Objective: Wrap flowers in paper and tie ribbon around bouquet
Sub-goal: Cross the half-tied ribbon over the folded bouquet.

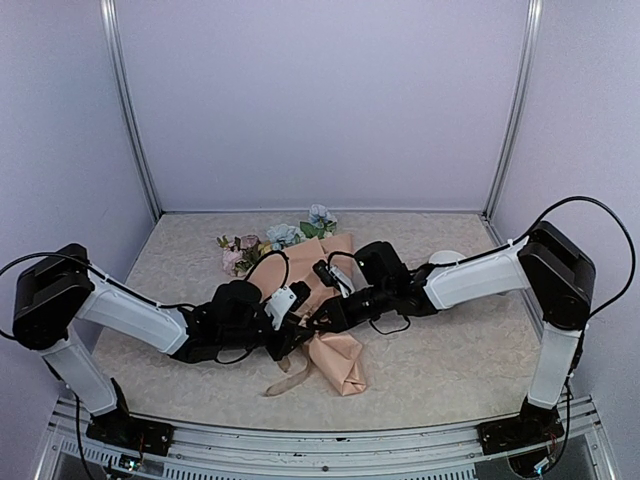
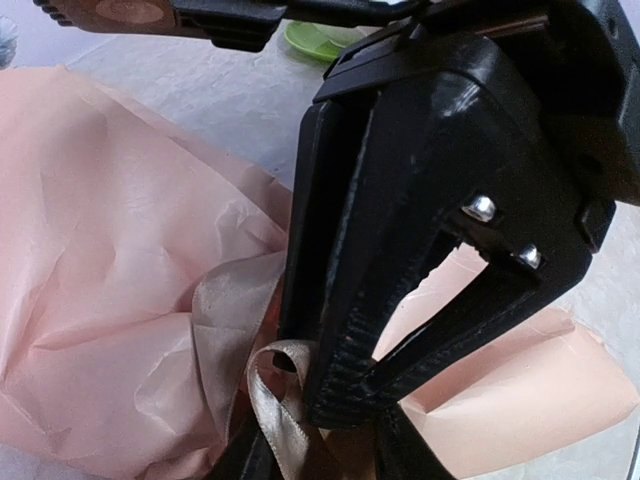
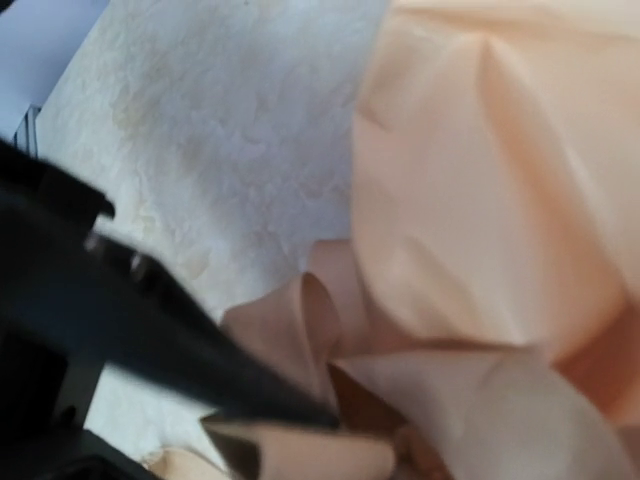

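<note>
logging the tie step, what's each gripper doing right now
left gripper: down at the ribbon, open or shut cannot be told
right gripper: tips nearly together at the ribbon, grip cannot be told

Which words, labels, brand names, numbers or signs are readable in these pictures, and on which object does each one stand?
None can be read. The paper, the ribbon and the flowers carry no print; the right gripper shows only bare screws. Anything on the left arm's base is too small to tell.
</note>
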Available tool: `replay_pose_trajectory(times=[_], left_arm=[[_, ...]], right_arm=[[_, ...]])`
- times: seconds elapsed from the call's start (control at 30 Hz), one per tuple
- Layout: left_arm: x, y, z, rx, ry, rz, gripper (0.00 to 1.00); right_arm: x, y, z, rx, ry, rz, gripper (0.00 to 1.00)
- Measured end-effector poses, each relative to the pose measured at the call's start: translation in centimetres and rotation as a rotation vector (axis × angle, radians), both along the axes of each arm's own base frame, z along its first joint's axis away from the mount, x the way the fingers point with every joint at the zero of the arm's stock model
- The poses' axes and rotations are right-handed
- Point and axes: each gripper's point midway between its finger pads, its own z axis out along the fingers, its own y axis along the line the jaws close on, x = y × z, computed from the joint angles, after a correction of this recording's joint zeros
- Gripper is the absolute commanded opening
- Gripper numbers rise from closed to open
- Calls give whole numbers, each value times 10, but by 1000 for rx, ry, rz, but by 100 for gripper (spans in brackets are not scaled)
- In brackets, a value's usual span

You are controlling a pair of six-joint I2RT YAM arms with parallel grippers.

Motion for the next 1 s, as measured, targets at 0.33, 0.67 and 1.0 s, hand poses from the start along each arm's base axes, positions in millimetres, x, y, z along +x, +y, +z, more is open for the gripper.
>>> replay_pose_trajectory(times=[0.33,0.67,1.0], left_arm=[[-3,-7,0,-24,11,-23,26],[-2,-11,-5,-29,36,-19,0],[-1,-11,-4,-44,56,-5,0]], right_arm=[[3,-1,3,5,-6,-8,30],[6,-1,11,16,-20,-16,90],[29,-21,48,-34,-226,-106,100]])
